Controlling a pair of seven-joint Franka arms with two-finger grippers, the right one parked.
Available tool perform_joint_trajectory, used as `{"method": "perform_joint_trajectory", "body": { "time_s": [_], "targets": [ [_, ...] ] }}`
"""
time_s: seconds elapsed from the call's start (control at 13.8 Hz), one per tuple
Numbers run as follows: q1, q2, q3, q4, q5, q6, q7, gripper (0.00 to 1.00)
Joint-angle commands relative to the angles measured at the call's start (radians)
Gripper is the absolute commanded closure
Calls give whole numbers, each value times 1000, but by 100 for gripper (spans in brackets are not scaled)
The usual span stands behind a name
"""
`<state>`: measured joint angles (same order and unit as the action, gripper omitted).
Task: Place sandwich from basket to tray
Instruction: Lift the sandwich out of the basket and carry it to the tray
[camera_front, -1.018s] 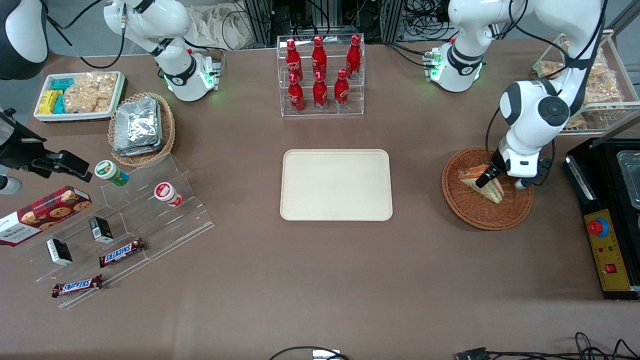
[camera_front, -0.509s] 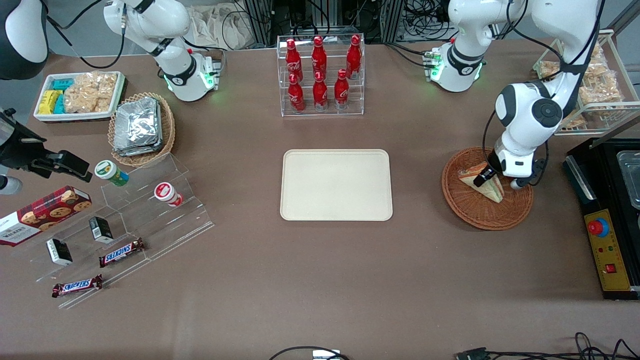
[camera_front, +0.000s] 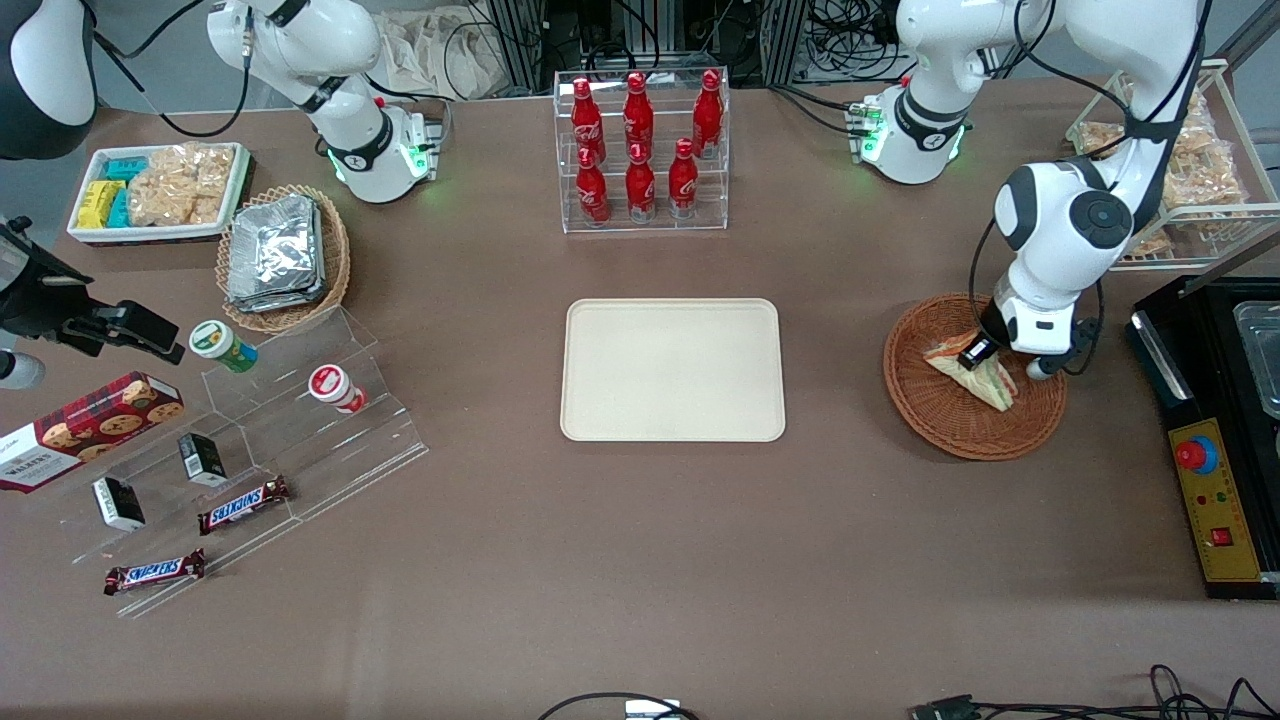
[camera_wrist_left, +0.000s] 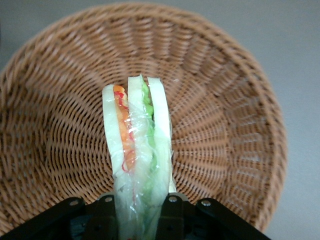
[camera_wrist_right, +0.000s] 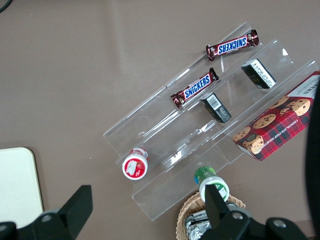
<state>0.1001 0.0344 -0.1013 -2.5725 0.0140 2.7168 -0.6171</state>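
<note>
The wrapped wedge sandwich (camera_front: 978, 377) (camera_wrist_left: 137, 150), pale bread with green and orange filling, stands on edge inside the round reddish-brown wicker basket (camera_front: 935, 420) (camera_wrist_left: 225, 120) toward the working arm's end of the table. My gripper (camera_front: 982, 353) (camera_wrist_left: 139, 220) is down in the basket, shut on the sandwich, one black finger against each bread face. The cream tray (camera_front: 672, 369) lies flat at the table's middle with nothing on it.
A clear rack of red bottles (camera_front: 640, 150) stands farther from the camera than the tray. A black control box (camera_front: 1215, 460) sits beside the basket at the table's end. A tan basket of foil packs (camera_front: 283, 255) and an acrylic snack stand (camera_front: 250, 440) lie toward the parked arm's end.
The gripper has closed onto the sandwich and turned slightly; the sandwich has tipped and shifted a little inside the basket. The wrist has barely moved.
</note>
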Motion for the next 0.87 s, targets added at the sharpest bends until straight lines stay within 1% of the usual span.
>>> {"method": "perform_joint_trajectory", "body": {
  "time_s": [0.0, 0.22, 0.51, 0.65, 0.8],
  "targets": [
    [-2, -77, -1, 46, 7, -119, 129, 83],
    [-3, -94, -3, 150, 7, -273, 299, 83],
    [-8, -61, -5, 385, 3, -543, 563, 83],
    [-14, -56, -11, 458, 3, -591, 628, 83],
    [-37, -57, -24, 486, 1, -594, 665, 83]
  ]
}}
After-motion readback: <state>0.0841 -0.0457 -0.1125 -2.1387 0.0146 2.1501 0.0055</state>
